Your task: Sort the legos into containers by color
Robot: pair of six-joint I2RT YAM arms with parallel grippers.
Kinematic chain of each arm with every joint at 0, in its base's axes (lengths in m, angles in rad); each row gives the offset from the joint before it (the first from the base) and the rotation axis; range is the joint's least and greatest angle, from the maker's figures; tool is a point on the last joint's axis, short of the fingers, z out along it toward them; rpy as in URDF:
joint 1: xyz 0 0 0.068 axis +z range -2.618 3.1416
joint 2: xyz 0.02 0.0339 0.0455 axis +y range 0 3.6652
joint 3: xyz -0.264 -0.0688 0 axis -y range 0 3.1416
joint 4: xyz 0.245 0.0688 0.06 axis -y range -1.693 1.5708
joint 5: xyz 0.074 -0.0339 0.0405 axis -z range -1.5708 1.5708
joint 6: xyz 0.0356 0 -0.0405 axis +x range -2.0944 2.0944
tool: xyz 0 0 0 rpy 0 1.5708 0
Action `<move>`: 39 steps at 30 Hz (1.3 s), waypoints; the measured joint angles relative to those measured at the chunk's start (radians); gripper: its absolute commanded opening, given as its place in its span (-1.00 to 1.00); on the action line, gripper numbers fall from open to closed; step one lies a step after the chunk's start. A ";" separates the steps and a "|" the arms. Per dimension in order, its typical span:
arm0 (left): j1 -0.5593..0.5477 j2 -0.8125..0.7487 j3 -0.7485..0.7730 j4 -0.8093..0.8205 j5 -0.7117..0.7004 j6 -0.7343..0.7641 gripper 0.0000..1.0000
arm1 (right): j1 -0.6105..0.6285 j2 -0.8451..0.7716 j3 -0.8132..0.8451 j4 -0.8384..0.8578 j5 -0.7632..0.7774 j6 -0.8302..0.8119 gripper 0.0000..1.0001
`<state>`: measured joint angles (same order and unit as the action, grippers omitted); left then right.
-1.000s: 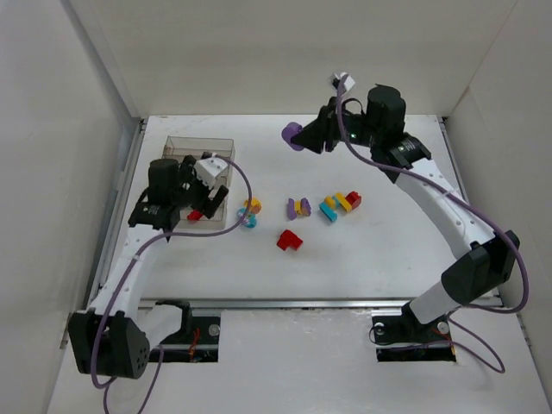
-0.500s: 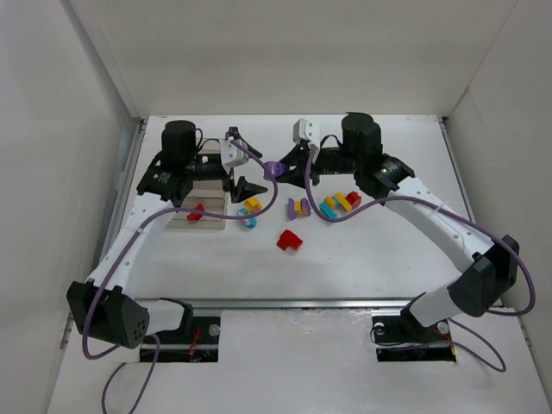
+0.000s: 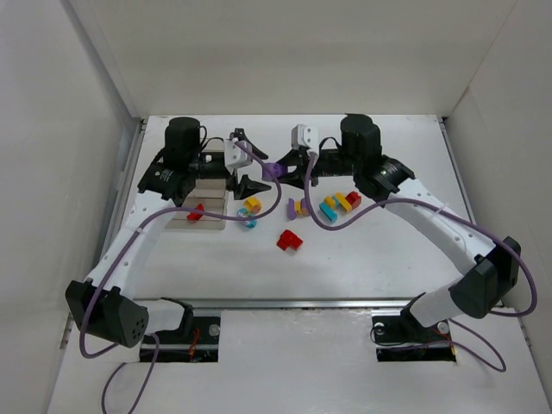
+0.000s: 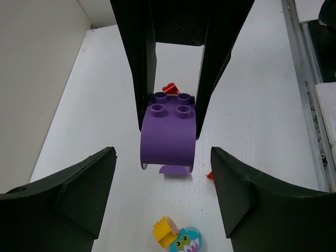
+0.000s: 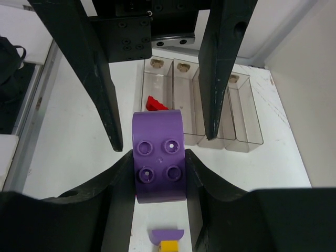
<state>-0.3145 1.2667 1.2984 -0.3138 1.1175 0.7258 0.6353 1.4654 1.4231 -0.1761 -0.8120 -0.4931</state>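
Observation:
My right gripper (image 3: 281, 170) (image 5: 158, 160) is shut on a curved purple lego (image 3: 273, 170) (image 5: 158, 163) (image 4: 169, 131), held above the middle of the table. My left gripper (image 3: 252, 160) (image 4: 163, 194) faces it, open; its fingertips (image 5: 116, 142) flank the brick's far end without touching it. The containers (image 3: 210, 222) (image 5: 210, 100) lie partly hidden under the left arm, with a red lego (image 3: 195, 213) (image 5: 155, 103) in one compartment. Loose legos lie below: a yellow and teal cluster (image 3: 250, 212) (image 4: 178, 236), a purple and yellow cluster (image 3: 298, 207) (image 5: 167, 239), a teal, yellow and red cluster (image 3: 339, 203), and a red brick (image 3: 289, 240).
White walls (image 3: 95, 172) close in the table on the left, back and right. A metal rail (image 3: 285, 304) runs along the near edge above both arm bases. Purple cables (image 3: 306, 185) loop from the wrists over the loose bricks.
The right gripper carried the purple lego from the back of the table to the middle. The left gripper swung away from the containers to face it, and its jaws have narrowed slightly.

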 measured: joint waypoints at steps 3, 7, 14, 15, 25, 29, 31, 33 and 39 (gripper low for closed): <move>-0.009 0.000 0.000 -0.007 0.000 0.004 0.03 | 0.009 0.000 0.000 -0.004 0.000 -0.006 -1.00; -0.020 -0.001 0.005 -0.034 0.001 0.013 -0.64 | 0.014 -0.002 0.000 -0.006 0.000 -0.015 -1.00; -0.024 -0.008 0.008 -0.042 -0.022 0.008 -1.00 | 0.015 -0.006 0.000 -0.018 0.013 -0.019 0.99; -0.025 -0.013 0.006 -0.043 -0.037 0.000 -1.00 | 0.015 -0.006 0.000 -0.021 0.019 -0.018 0.99; 0.138 -0.036 -0.201 0.073 -0.424 -0.271 -1.00 | 0.021 -0.037 -0.070 -0.010 0.314 0.025 0.99; 0.253 0.064 -0.228 0.082 -0.549 -0.341 -1.00 | 0.021 -0.039 -0.091 0.000 0.374 0.034 0.99; 0.301 0.097 -0.246 0.085 -0.584 -0.362 -1.00 | 0.021 -0.039 -0.097 0.005 0.386 0.037 0.99; 0.338 0.119 -0.262 0.095 -0.610 -0.371 -1.00 | 0.021 -0.039 -0.098 0.006 0.393 0.039 0.99; 0.396 0.208 -0.273 0.127 -0.667 -0.357 -1.00 | 0.021 -0.039 -0.098 0.019 0.402 0.042 0.99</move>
<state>0.0814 1.4746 1.0256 -0.1867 0.4503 0.3691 0.6559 1.4261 1.3254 -0.1570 -0.4099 -0.4515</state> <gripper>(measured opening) 0.333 0.994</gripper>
